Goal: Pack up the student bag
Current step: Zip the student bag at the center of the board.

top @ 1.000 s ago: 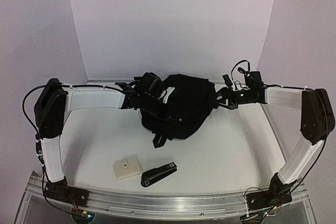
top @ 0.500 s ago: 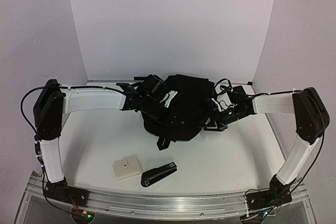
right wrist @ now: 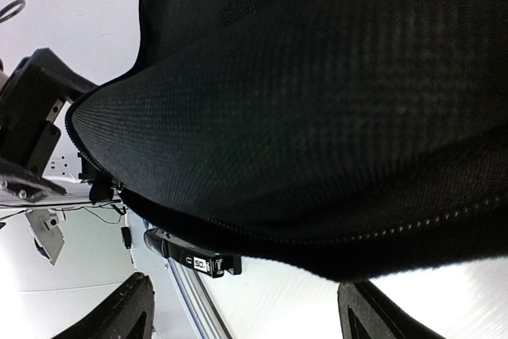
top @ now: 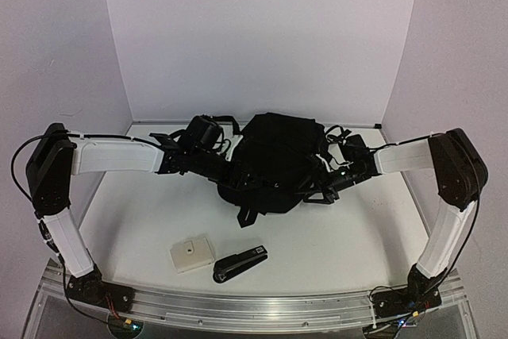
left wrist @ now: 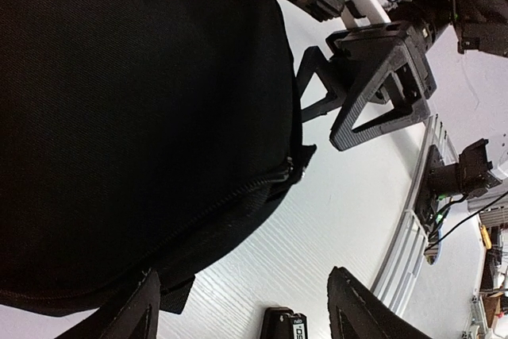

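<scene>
The student bag [top: 274, 160], a large black fabric backpack, lies at the middle back of the table with a strap end [top: 242, 213] trailing toward me. My left gripper [top: 225, 169] is at its left edge, open. In the left wrist view the bag [left wrist: 135, 101] and its zipper [left wrist: 258, 190] fill the left, and nothing sits between the spread fingers [left wrist: 136, 313] of my left gripper [left wrist: 250, 313]. At the bag's right lower edge my right gripper [top: 319, 186] is open. In the right wrist view the bag [right wrist: 317, 101] hangs just beyond the empty jaws of my right gripper [right wrist: 262, 311].
A small black stapler [top: 240, 263] and a beige flat box [top: 192, 253] lie near the front edge, left of centre. The stapler [right wrist: 192, 256] also shows past the bag in the right wrist view. White walls close in the back and sides.
My left gripper has opened and drawn back to the left off the bag. The right arm came down and in against the bag's right lower side. The bag has hardly moved.
</scene>
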Tool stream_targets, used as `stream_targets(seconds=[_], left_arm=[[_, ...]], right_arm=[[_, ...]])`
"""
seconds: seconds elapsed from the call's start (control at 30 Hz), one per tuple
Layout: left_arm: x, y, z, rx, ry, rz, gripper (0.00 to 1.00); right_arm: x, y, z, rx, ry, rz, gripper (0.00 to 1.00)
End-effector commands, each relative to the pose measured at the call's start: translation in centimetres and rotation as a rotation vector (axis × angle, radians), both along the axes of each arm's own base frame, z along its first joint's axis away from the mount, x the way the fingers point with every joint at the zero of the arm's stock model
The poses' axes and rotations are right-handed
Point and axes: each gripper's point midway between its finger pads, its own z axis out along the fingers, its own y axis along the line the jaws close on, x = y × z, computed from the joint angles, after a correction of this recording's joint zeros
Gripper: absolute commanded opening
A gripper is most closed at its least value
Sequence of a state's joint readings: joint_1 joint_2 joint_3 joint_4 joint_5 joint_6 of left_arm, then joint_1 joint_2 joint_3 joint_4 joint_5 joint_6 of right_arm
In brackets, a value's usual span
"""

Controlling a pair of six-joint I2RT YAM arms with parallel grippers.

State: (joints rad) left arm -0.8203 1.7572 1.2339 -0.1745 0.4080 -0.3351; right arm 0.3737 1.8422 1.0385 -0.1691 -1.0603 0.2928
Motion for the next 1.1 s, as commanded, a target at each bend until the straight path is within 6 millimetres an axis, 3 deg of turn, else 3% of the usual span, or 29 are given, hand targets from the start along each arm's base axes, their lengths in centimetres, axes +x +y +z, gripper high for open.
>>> stream_targets(seconds=[0.0, 0.27, 0.57, 0.8, 1.07], left_arm=[[1.8, -1.9, 3.4, -0.17, -0.05, -0.028, 0.73], [2.0, -3.9, 3.1, -0.237, 0.0, -0.088, 0.63], [1.1, -3.6, 3.8, -0.245, 0.004, -0.074, 0.59], [-1.0, -2.6, 5.4, -0.225, -0.029, -0.056, 0.59], [-1.9, -2.6, 3.7, -0.226, 0.038, -0.05, 0.52]], right_arm=[[1.7, 0.6, 1.4, 0.032, -0.054, -0.014, 0.77], [2.3, 0.6, 1.0, 0.017, -0.064, -0.028, 0.74], [2.5, 0.6, 0.9, 0.011, -0.069, -0.034, 0.73], [2.4, 0.5, 1.0, 0.01, -0.071, -0.035, 0.73], [2.3, 0.5, 1.2, 0.012, -0.077, -0.035, 0.72]])
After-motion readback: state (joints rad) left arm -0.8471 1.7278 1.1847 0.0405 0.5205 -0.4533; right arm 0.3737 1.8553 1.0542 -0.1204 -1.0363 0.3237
